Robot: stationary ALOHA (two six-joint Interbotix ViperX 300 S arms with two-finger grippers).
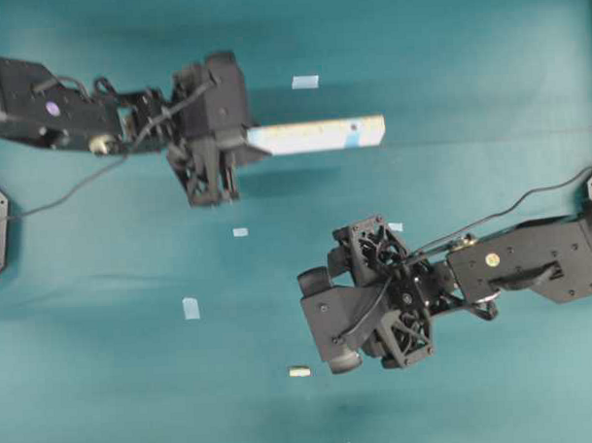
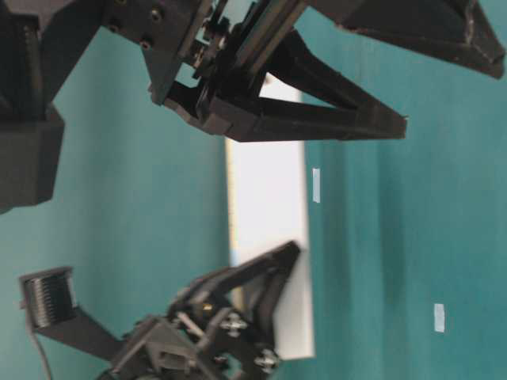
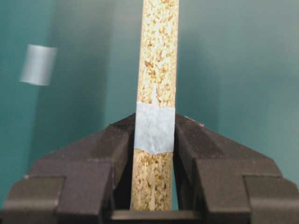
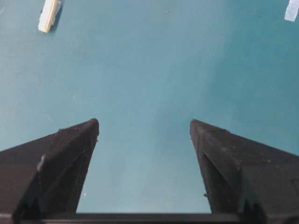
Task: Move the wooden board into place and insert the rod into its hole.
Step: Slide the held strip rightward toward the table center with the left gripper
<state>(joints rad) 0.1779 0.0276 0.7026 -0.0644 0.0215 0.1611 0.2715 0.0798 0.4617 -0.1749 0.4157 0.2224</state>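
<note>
The wooden board [image 1: 317, 135] is a long pale strip with a light-blue patch near its right end. My left gripper [image 1: 237, 146] is shut on its left end and holds it level above the table, with its shadow on the cloth below. In the left wrist view the jaws [image 3: 154, 123] pinch the speckled board [image 3: 159, 56] at a band of blue tape. The rod [image 1: 299, 371], a tiny cream peg, lies on the cloth at the front. My right gripper [image 1: 324, 318] is open and empty just right of and behind it. In the right wrist view [image 4: 145, 123] the rod [image 4: 48, 15] lies far ahead at the left.
Small pale-blue tape squares lie on the teal cloth: one behind the board [image 1: 305, 82], one mid-table [image 1: 240, 232], one front left [image 1: 190, 308] and one by the right arm [image 1: 395, 227]. A black cable runs along each arm.
</note>
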